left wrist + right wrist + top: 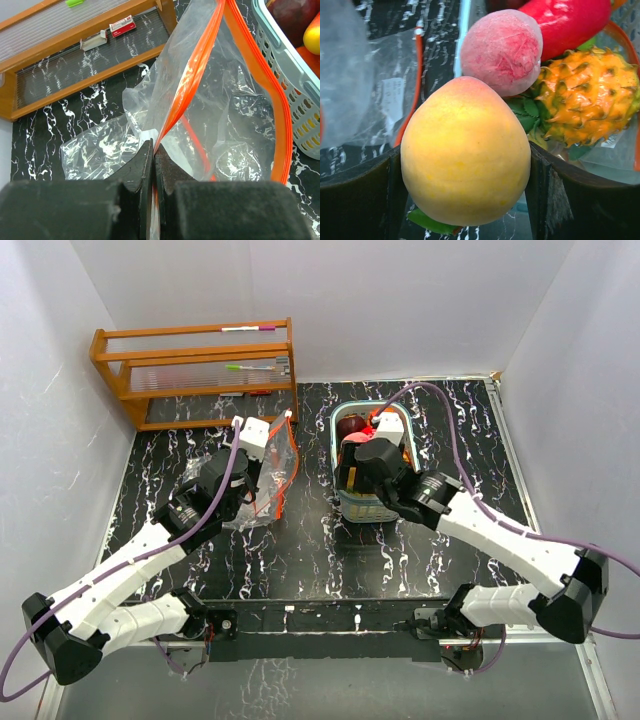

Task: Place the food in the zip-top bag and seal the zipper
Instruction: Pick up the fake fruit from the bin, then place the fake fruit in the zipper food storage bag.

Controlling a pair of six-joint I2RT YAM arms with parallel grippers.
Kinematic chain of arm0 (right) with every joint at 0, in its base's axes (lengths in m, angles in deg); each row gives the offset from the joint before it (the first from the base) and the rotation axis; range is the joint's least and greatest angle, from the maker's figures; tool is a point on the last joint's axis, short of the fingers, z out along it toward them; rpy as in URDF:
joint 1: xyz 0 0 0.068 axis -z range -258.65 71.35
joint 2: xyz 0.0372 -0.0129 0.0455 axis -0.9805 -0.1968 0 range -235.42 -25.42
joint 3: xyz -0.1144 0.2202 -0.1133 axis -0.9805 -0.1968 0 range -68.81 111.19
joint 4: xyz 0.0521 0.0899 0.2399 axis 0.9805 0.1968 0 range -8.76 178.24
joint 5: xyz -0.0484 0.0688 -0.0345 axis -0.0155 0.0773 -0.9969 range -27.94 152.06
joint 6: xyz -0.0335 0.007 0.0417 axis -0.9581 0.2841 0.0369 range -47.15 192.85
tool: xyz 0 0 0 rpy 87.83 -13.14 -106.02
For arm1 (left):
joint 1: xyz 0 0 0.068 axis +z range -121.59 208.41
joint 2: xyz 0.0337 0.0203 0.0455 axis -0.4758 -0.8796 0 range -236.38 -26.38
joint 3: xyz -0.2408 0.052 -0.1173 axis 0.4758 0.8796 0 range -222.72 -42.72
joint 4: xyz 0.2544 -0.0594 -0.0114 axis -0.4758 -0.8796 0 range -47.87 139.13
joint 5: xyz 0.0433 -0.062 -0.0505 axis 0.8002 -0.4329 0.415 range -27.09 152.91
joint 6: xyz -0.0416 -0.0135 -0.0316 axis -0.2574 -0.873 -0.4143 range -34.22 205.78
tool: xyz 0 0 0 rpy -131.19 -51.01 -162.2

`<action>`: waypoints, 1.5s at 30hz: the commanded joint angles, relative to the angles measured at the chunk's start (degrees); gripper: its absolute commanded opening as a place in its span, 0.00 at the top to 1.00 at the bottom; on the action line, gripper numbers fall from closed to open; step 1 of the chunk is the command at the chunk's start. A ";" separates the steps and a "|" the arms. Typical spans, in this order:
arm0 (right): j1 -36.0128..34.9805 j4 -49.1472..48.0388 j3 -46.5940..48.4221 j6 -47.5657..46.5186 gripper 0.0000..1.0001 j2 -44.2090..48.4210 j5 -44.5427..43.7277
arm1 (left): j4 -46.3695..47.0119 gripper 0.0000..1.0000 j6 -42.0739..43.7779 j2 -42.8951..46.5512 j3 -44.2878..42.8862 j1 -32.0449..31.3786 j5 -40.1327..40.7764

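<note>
Top external | right arm (500, 530) over basket (352, 508) | jaws hold yellow fruit (465, 155)

Basket contents partly covered from above
The right arm (500, 530) hides part of the fruit (350, 427) in the teal basket (358, 508); the red fruit (570, 20) runs off the right wrist view's top edge; small items (122, 25) on the wooden rack (90, 80) are too small to identify.

Looks like a robot lab test booth: plain white walls (400, 310) closing in a black marbled table (300, 560), left arm (120, 580) and right arm (500, 535) bolted at the near edge, wooden rack (195, 370) far left.
</note>
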 commanded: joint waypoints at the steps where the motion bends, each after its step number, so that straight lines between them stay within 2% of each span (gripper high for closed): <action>1: 0.28 -6.31 3.23 -4.15 0.55 4.41 10.47 | 0.72 1.00 -0.88 -0.02 -0.56 0.17 -1.04; 5: -0.44 -13.78 5.04 -6.98 0.57 3.83 25.50 | -0.27 1.00 -1.66 -1.19 -1.77 0.17 -2.04; 8: -1.01 -24.07 4.07 -7.49 0.57 3.22 35.41 | -0.92 1.00 -2.46 -1.68 -2.41 0.17 -3.09; 11: -1.04 -31.25 3.45 -6.61 0.57 1.18 38.79 | -1.32 1.00 -3.33 -1.20 -3.05 0.17 -4.34; 19: -1.04 -39.95 2.62 -3.47 0.56 -5.38 37.72 | -1.42 1.00 -9.84 0.85 -3.98 0.18 -11.60; 24: -1.13 -41.16 0.32 -2.66 0.56 -6.84 32.17 | -1.42 1.00 -13.35 2.77 -4.52 0.17 -14.03; 31: -1.17 -33.51 0.07 -3.00 0.54 -7.28 19.36 | -4.89 1.00 -15.88 6.20 -7.80 0.17 -15.02; 37: -1.59 -27.49 6.26 -3.79 0.48 -10.85 15.88 | -4.05 1.00 -18.99 6.65 -7.02 0.17 -19.01; 41: -3.08 -21.07 12.25 -4.38 0.30 -13.42 11.28 | -2.20 1.00 -20.64 6.29 -4.35 0.17 -20.61; 44: -4.46 -18.82 14.46 -5.20 0.03 -14.13 10.60 | -0.08 1.00 -21.60 6.28 -1.30 0.17 -21.11; 45: -4.77 -17.98 14.99 -5.31 0.02 -14.28 10.83 | 0.58 1.00 -21.95 6.29 -0.26 0.17 -21.12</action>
